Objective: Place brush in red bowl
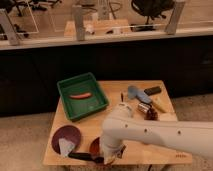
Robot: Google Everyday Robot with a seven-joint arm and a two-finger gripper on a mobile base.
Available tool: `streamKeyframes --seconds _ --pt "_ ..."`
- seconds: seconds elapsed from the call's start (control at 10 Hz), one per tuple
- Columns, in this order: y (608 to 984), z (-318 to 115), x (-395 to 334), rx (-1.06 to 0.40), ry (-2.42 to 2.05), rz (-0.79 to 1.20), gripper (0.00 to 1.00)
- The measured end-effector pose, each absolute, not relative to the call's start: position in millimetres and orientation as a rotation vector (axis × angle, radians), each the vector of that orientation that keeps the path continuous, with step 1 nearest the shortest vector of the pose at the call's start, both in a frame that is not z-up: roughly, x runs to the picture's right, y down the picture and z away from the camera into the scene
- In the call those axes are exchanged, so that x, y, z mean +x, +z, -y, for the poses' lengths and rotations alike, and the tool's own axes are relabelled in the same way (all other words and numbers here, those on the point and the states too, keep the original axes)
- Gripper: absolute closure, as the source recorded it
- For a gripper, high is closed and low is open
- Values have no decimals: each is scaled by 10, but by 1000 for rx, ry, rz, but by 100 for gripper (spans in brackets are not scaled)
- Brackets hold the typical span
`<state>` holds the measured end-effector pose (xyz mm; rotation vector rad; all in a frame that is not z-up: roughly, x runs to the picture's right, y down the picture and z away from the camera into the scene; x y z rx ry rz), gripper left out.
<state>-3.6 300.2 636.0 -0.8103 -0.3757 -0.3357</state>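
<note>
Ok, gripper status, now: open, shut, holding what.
Gripper: down at the red bowl on the table's front edge, with the brush reaching out from it; open or shut cannot be told.
</note>
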Motion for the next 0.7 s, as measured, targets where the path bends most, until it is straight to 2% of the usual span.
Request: streamKeyframes --seconds 0.5,0.7 --pt "6527 -3054 -10 -799 -378 378 100" --pt "6594 -3066 -26 -792 -385 377 86"
